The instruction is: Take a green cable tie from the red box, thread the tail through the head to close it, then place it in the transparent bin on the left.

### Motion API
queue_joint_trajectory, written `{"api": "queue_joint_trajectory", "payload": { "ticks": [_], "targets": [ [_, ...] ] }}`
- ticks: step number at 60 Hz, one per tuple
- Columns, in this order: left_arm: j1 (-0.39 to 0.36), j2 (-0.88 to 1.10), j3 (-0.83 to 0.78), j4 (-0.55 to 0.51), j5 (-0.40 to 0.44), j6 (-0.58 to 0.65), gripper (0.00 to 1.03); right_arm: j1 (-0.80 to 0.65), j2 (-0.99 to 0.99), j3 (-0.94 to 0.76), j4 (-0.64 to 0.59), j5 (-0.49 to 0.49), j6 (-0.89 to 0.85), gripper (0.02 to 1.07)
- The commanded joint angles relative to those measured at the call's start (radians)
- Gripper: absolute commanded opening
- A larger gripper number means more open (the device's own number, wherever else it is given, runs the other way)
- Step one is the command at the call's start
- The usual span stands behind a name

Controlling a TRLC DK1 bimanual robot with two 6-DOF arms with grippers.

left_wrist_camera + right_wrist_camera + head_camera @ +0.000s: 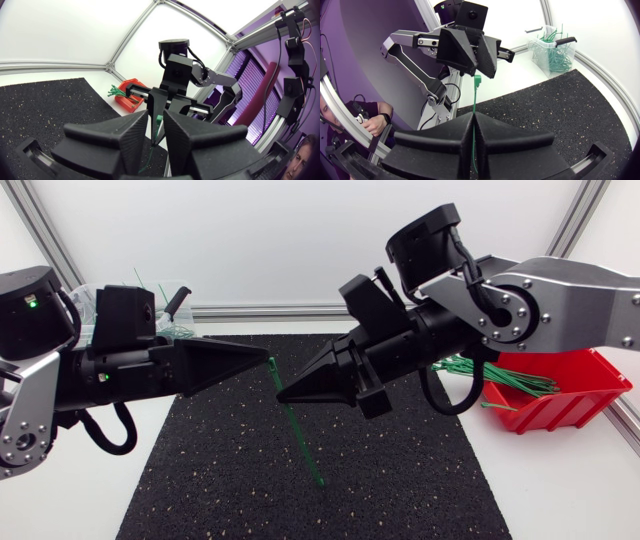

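Note:
A green cable tie [298, 430] hangs slanted over the black mat [220, 480], its tail end low near the mat. My right gripper [282, 395] is shut on its upper part; in the right wrist view the strap [475, 97] rises straight out of the closed fingers [474, 116]. My left gripper [266, 360] sits at the tie's head end [157, 120], fingers slightly apart with the head just off their tips. The two grippers point tip to tip. The red box [560, 405] with several green ties [490, 375] is at the right. The transparent bin [172, 320] stands back left.
The bin [552, 47] holds several green ties and has a black handle. The red box [131, 97] sits just off the mat's right edge. White table surface surrounds the mat, with an aluminium frame rail along the back.

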State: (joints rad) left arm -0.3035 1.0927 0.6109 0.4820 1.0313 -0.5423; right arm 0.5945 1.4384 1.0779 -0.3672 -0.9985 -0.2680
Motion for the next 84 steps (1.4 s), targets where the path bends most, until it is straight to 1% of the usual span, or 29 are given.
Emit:
{"api": "queue_joint_trajectory", "payload": {
  "ticks": [1, 4, 7, 14, 15, 17, 19, 26, 32, 43, 48, 56, 60, 61, 62, 64, 70, 73, 76, 84],
  "targets": [
    [0.012, -0.020, 0.009, 0.032, -0.004, 0.004, 0.26, 0.001, -0.013, -0.021, 0.008, -0.003, 0.024, 0.08],
    [0.003, -0.022, 0.009, 0.052, 0.000, 0.039, 0.26, -0.002, -0.013, -0.021, 0.013, -0.003, 0.029, 0.08],
    [-0.017, -0.034, 0.020, 0.063, 0.050, 0.119, 0.27, -0.005, -0.013, -0.021, 0.019, -0.003, 0.033, 0.08],
    [-0.028, -0.036, 0.035, 0.064, 0.067, 0.176, 0.27, -0.018, -0.016, -0.024, 0.022, -0.003, 0.035, 0.08],
    [-0.029, -0.030, 0.041, 0.066, 0.078, 0.196, 0.27, -0.021, -0.018, -0.024, 0.025, -0.003, 0.036, 0.08],
    [-0.032, -0.016, 0.050, 0.067, 0.125, 0.237, 0.26, -0.025, -0.022, -0.029, 0.037, -0.003, 0.046, 0.08],
    [-0.034, -0.001, 0.059, 0.069, 0.147, 0.255, 0.26, -0.032, -0.029, -0.033, 0.054, -0.003, 0.059, 0.08],
    [-0.036, 0.065, 0.090, 0.078, 0.199, 0.275, 0.27, -0.042, -0.050, -0.041, 0.073, -0.005, 0.076, 0.08],
    [-0.034, 0.138, 0.127, 0.089, 0.262, 0.271, 0.26, -0.045, -0.064, -0.047, 0.077, -0.005, 0.076, 0.08],
    [-0.020, 0.161, 0.147, 0.083, 0.259, 0.263, 0.26, -0.058, -0.085, -0.064, 0.090, -0.003, 0.081, 0.08],
    [-0.023, 0.139, 0.147, 0.081, 0.259, 0.265, 0.26, -0.070, -0.093, -0.072, 0.094, -0.005, 0.082, 0.08],
    [-0.003, 0.107, 0.148, 0.084, 0.266, 0.266, 0.26, -0.076, -0.093, -0.070, 0.102, -0.005, 0.089, 0.08],
    [-0.008, 0.110, 0.167, 0.083, 0.265, 0.263, 0.20, -0.076, -0.093, -0.068, 0.102, -0.005, 0.089, 0.08],
    [-0.009, 0.110, 0.167, 0.083, 0.265, 0.263, 0.19, -0.076, -0.093, -0.068, 0.102, -0.005, 0.089, 0.08],
    [-0.011, 0.121, 0.179, 0.081, 0.265, 0.252, 0.16, -0.078, -0.093, -0.068, 0.102, -0.005, 0.089, 0.08],
    [-0.017, 0.138, 0.193, 0.079, 0.266, 0.232, 0.12, -0.079, -0.095, -0.067, 0.102, -0.009, 0.089, 0.08],
    [-0.039, 0.154, 0.204, 0.083, 0.271, 0.237, 0.12, -0.084, -0.098, -0.067, 0.103, -0.019, 0.090, 0.08],
    [-0.040, 0.153, 0.204, 0.084, 0.280, 0.251, 0.14, -0.088, -0.102, -0.070, 0.103, -0.022, 0.090, 0.08],
    [-0.039, 0.167, 0.208, 0.083, 0.282, 0.254, 0.23, -0.096, -0.108, -0.073, 0.106, -0.028, 0.090, 0.08],
    [-0.029, 0.197, 0.202, 0.084, 0.334, 0.263, 0.33, -0.105, -0.115, -0.084, 0.131, -0.038, 0.107, 0.08]
  ]
}}
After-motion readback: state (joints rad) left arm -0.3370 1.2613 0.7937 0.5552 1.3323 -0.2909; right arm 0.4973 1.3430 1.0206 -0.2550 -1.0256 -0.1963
